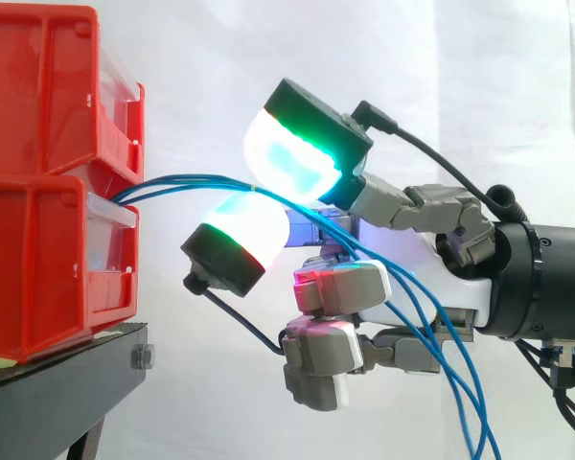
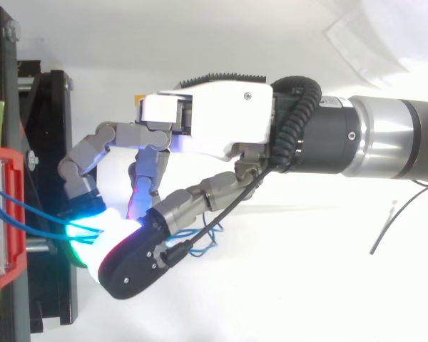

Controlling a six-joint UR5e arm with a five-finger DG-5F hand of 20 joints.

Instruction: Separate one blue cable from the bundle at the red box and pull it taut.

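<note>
Blue cables (image 1: 192, 177) pinched between glowing pads (image 1: 287, 153) of hand (image 2: 221, 121).

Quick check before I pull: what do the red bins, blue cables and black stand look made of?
The red bins look like glossy moulded plastic: ribbed walls, clear front panels. The blue cables have a thin, smooth, plastic-looking jacket and bend in loose curves. The black stand is probably matte metal; a bolt shows at its edge.

Robot hand (image 2: 214, 121) from the right, glowing fingertips (image 1: 292, 158) pinched on blue cables (image 1: 177, 179), others curled.
</note>
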